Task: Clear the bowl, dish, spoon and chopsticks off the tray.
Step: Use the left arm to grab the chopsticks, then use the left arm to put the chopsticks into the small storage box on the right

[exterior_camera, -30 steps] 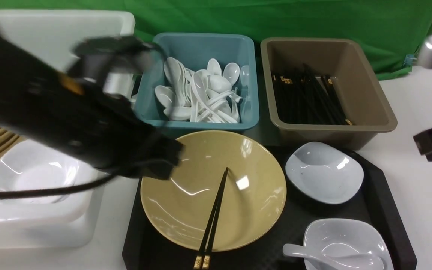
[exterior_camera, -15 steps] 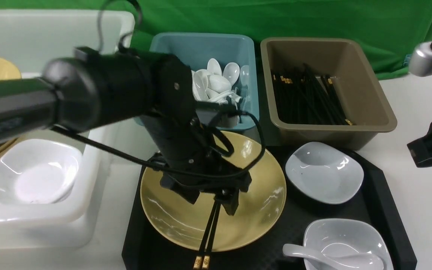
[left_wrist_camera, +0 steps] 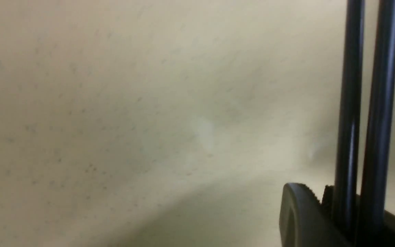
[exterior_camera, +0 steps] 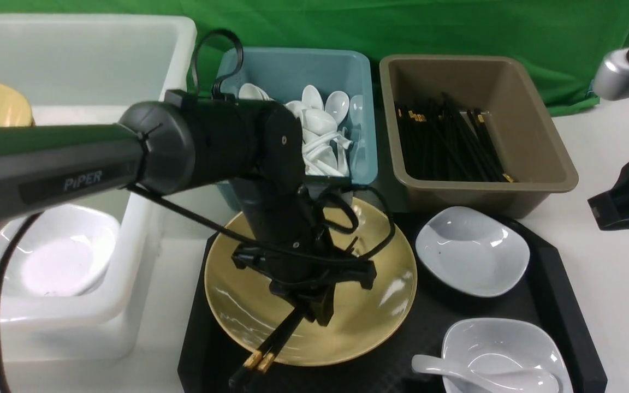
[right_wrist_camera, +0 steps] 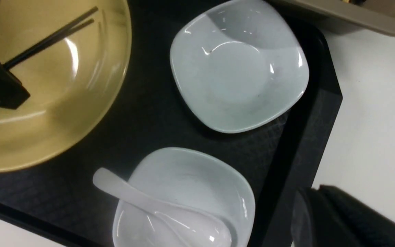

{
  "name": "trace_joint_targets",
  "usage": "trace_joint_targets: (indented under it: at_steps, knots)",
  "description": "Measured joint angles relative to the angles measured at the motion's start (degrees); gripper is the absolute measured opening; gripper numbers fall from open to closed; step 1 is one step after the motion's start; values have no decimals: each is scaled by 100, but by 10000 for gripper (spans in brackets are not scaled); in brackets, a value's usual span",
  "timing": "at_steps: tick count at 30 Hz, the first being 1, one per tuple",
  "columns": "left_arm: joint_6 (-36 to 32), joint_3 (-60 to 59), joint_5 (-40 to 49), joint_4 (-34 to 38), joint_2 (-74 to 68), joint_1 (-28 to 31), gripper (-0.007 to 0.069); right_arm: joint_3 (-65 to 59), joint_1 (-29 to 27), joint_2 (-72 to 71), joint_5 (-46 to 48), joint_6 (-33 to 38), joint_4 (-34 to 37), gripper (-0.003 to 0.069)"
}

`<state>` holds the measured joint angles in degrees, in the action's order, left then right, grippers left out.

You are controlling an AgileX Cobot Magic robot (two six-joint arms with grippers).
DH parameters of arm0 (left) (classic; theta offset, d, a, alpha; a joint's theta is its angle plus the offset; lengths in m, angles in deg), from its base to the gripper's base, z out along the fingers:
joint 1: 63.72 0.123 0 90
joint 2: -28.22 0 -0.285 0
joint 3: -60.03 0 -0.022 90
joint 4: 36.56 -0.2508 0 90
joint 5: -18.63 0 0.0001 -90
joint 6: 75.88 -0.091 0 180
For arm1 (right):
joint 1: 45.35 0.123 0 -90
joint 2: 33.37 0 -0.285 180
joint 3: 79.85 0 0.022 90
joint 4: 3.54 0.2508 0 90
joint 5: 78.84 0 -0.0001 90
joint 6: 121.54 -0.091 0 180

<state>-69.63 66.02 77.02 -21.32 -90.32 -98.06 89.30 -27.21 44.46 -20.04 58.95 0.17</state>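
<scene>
You are gripping thin black gold-banded chopsticks [exterior_camera: 276, 341] with the left gripper [exterior_camera: 309, 314] inside the glossy mustard-tan bowl [exterior_camera: 388, 305], next probably lifting toward the far brown tub [exterior_camera: 484, 188].

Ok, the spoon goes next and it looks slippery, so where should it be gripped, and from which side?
Probably take the spoon by its handle, where it juts past the rim of the near white dish over the tray. Come down from above, jaws across the handle's narrow width. The scoop lies low inside the dish, wide and rounded, so the walls would crowd a grip there.
</scene>
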Motion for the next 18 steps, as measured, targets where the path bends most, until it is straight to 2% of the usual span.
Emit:
trace_joint_targets:
  at_steps: [8, 10, 18]
  knots:
    - [2, 961, 492, 33, -1, 0, 52, 0, 0, 0, 11, 62, 13, 10]
    - [7, 1303, 373, 38, -12, 0, 52, 0, 0, 0, 17, 67, 58, 10]
    - [-11, 3362, -1627, 131, -683, 0, 52, -5, 0, 0, 11, 384, 783, 10]
